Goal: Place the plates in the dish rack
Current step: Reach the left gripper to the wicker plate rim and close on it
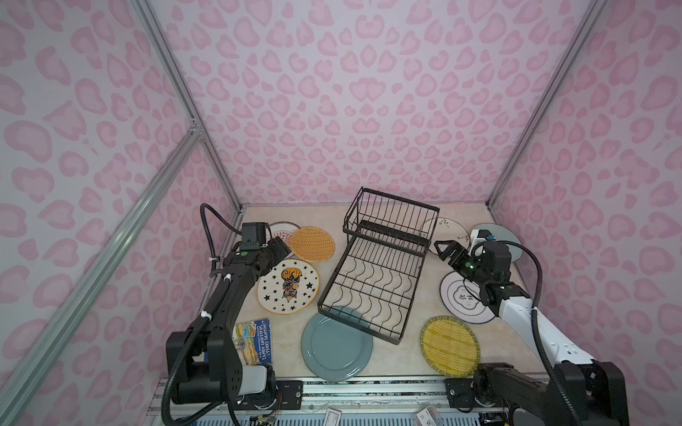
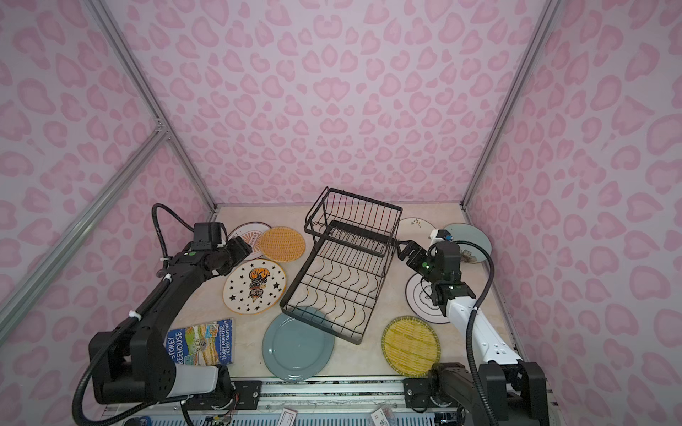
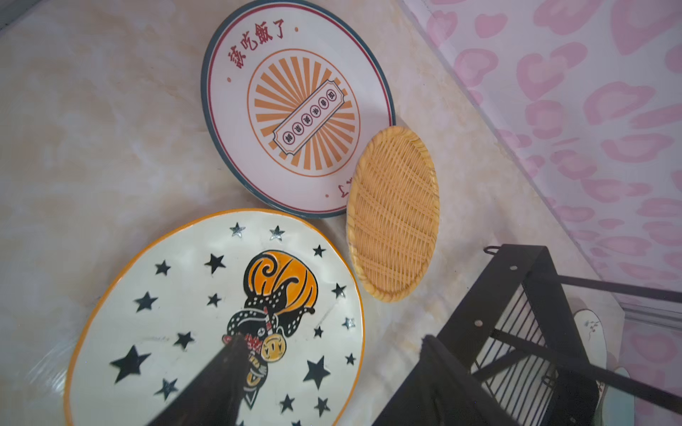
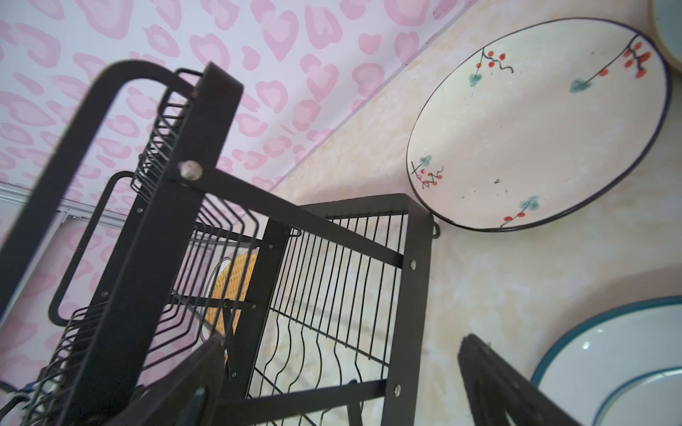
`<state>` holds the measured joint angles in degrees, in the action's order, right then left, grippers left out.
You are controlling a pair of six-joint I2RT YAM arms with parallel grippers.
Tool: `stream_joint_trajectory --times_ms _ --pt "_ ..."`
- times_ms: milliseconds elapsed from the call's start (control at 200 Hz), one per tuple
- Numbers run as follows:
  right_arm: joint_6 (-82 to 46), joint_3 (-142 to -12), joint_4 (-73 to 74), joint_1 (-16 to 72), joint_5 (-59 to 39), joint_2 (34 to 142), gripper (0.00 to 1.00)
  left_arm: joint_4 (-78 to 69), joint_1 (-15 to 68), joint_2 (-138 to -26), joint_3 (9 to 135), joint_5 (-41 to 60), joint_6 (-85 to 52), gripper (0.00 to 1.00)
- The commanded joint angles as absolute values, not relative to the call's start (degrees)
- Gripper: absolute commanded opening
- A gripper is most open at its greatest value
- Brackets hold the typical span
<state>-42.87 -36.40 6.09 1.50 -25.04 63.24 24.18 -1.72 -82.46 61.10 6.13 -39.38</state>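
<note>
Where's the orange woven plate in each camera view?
Top view: orange woven plate left of the dish rack.
Top view: plate likewise left of the rack.
Left wrist: plate overlapping the sunburst plate.
Right wrist: plate behind rack wires.
Shared landmark: the dish rack.

The dish rack [image 1: 391, 233] blocks the centre; plates [image 1: 288, 286] crowd both sides.

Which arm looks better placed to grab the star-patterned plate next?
Left, probably: the left pincer hovers open over the star plate, on its side of the dish rack; the right pincer is across the rack, near the sprig plate.
</note>
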Motion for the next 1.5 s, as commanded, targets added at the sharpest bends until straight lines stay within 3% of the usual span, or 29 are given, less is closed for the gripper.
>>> stream_joint_trajectory --times_ms 0,140,580,1140,1495 --pt "-42.0 -34.7 4.2 1.5 -24.9 59.7 0.98 17.4 -2.4 -89.0 64.8 11.1 -35.3 0.73" --pt "-40.7 -34.6 1.5 1.5 -25.6 55.6 0.98 16.8 -2.6 -98.5 71.1 13.3 -32.0 0.67" --pt "-42.1 -34.5 -0.1 1.5 -27.9 50.4 0.98 19.9 -3.9 -114.4 84.9 15.0 -27.4 0.61" --pt "-43.7 -34.3 0.8 1.5 -28.7 50.4 0.98 19.0 -3.9 -118.5 85.6 18.8 -26.8 0.53" --pt "-43.6 -34.0 0.4 1.6 -28.8 49.2 0.98 18.2 -3.9 -120.5 87.2 22.9 -28.1 0.37"
